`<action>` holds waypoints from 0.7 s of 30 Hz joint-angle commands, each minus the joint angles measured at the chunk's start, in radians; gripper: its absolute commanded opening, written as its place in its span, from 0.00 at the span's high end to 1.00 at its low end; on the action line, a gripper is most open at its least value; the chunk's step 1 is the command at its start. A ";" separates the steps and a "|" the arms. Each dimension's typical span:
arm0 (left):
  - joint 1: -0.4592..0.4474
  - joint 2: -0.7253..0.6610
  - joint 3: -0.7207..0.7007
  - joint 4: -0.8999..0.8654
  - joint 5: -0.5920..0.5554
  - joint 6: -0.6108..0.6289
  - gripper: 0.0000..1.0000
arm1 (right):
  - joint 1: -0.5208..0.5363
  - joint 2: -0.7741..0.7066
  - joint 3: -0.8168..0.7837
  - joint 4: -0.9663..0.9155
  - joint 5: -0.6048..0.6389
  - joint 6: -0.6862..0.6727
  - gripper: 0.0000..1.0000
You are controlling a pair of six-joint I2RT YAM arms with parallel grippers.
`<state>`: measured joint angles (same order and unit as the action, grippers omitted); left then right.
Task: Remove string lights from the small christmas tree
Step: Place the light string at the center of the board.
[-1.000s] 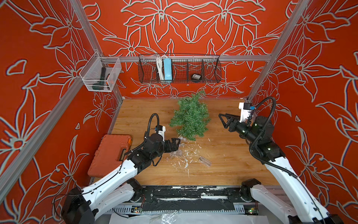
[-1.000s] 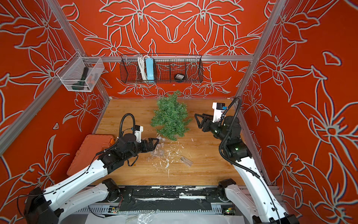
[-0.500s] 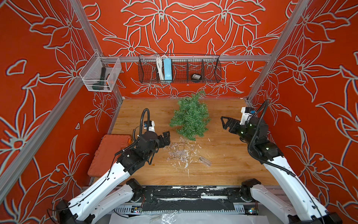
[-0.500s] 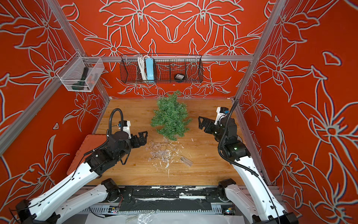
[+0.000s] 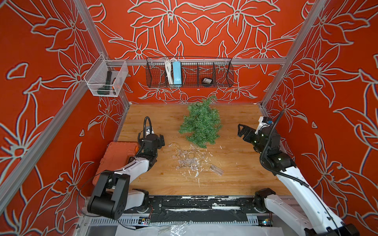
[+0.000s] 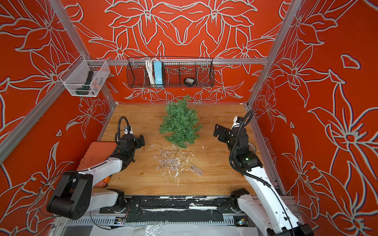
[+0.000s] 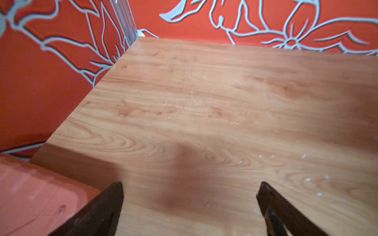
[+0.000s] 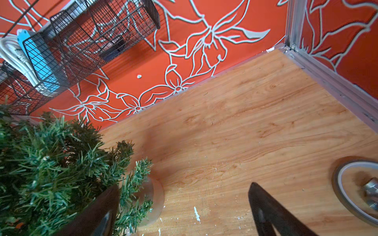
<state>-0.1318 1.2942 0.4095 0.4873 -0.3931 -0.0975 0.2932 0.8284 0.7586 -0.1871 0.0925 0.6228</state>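
Both top views: left jaws, spread and empty, have withdrawn from the string lights [image 5: 189,158] toward the surface's [image 5: 235,167] left edge. Lights lie mid-surface, just before the small christmas tree [image 5: 201,126]. Right jaws have spread wider, empty.

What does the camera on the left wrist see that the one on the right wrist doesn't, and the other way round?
Only the left wrist view shows the orange case beside the left pincer. Only the right wrist view shows the green tree, the wire basket holding a blue power strip, and the right pincer. Both show the wooden table, the red flowered wall, white flecks, and a pincer standing open.
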 commanded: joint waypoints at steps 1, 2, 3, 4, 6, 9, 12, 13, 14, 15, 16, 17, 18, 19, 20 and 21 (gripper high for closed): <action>0.029 0.042 -0.017 0.241 0.100 0.078 0.01 | 0.005 -0.022 -0.029 0.057 0.069 -0.019 0.02; 0.041 0.080 -0.018 0.268 0.121 0.077 0.01 | 0.005 -0.020 -0.032 0.061 0.080 -0.024 0.02; 0.043 0.088 -0.060 0.333 0.148 0.085 0.01 | 0.005 -0.019 -0.037 0.065 0.088 -0.029 0.02; 0.043 0.080 -0.125 0.433 0.171 0.093 0.01 | 0.005 -0.015 -0.040 0.069 0.095 -0.037 0.02; 0.044 0.103 -0.226 0.632 0.181 0.094 0.01 | 0.005 -0.006 -0.045 0.084 0.104 -0.065 0.02; 0.073 0.085 -0.255 0.643 0.276 0.092 0.01 | 0.004 0.010 -0.056 0.116 0.124 -0.127 0.02; 0.034 0.118 -0.298 0.725 0.245 0.131 0.01 | 0.005 0.031 -0.061 0.129 0.180 -0.193 0.02; 0.040 0.108 -0.288 0.718 0.256 0.123 0.01 | 0.005 0.038 -0.075 0.158 0.205 -0.214 0.02; 0.041 0.139 -0.308 0.800 0.217 0.115 0.01 | 0.005 0.048 -0.100 0.208 0.236 -0.253 0.02; 0.041 0.127 -0.302 0.761 0.199 0.105 0.01 | 0.005 0.055 -0.131 0.269 0.275 -0.302 0.02; 0.042 0.107 -0.291 0.712 0.195 0.097 0.01 | 0.004 0.064 -0.161 0.331 0.324 -0.349 0.02; 0.043 0.116 -0.308 0.766 0.181 0.098 0.01 | -0.001 0.082 -0.193 0.412 0.380 -0.400 0.02; 0.041 0.125 -0.309 0.777 0.176 0.097 0.01 | -0.013 0.106 -0.219 0.468 0.432 -0.462 0.02; 0.042 0.116 -0.304 0.748 0.178 0.096 0.01 | -0.025 0.134 -0.235 0.502 0.467 -0.531 0.02; 0.043 0.108 -0.298 0.733 0.180 0.093 0.01 | -0.042 0.170 -0.247 0.520 0.511 -0.579 0.02; 0.043 0.119 -0.303 0.760 0.178 0.095 0.01 | -0.064 0.207 -0.261 0.536 0.518 -0.629 0.02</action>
<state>-0.0891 1.4151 0.1040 1.1820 -0.1986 -0.0067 0.2657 0.9775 0.5285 0.1959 0.4519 0.2039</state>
